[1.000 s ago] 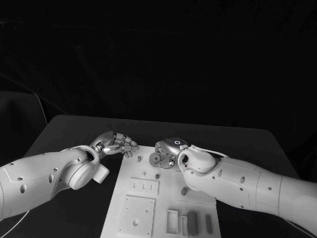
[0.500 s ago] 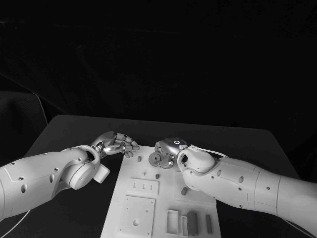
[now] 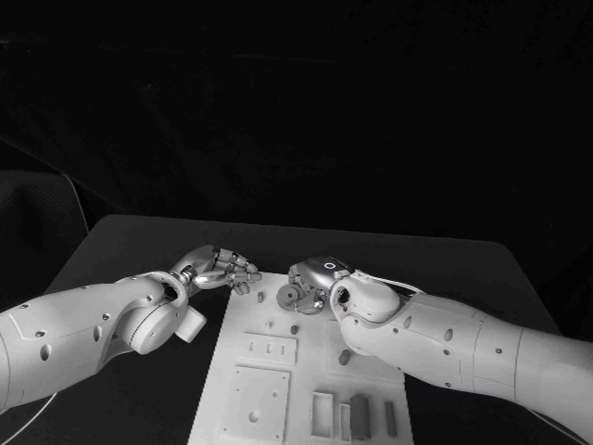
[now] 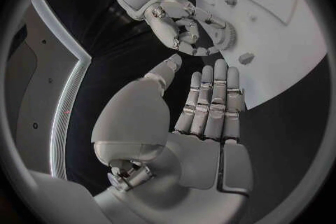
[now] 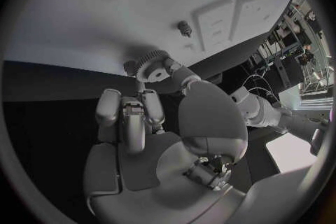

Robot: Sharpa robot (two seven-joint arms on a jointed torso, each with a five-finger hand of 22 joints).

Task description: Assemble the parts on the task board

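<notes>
The right hand [image 3: 308, 283] held a small toothed gear [image 5: 151, 65] between its thumb and fingers [image 5: 130, 112] just above the far end of the white task board [image 3: 290, 366], which lay on the black tabletop [image 3: 123, 243]. The left hand [image 3: 217, 267] hung beside it at the board's far left corner, holding nothing, its fingers [image 4: 210, 102] loosely curled and close together.

My hands [image 4: 210, 106] look like brushed metal w/ smooth glossy white plastic palms; task board [image 3: 303, 371] matt white plastic; table [image 3: 123, 246] dull black; toothed gear [image 5: 153, 66] matt, prob. plastic
</notes>
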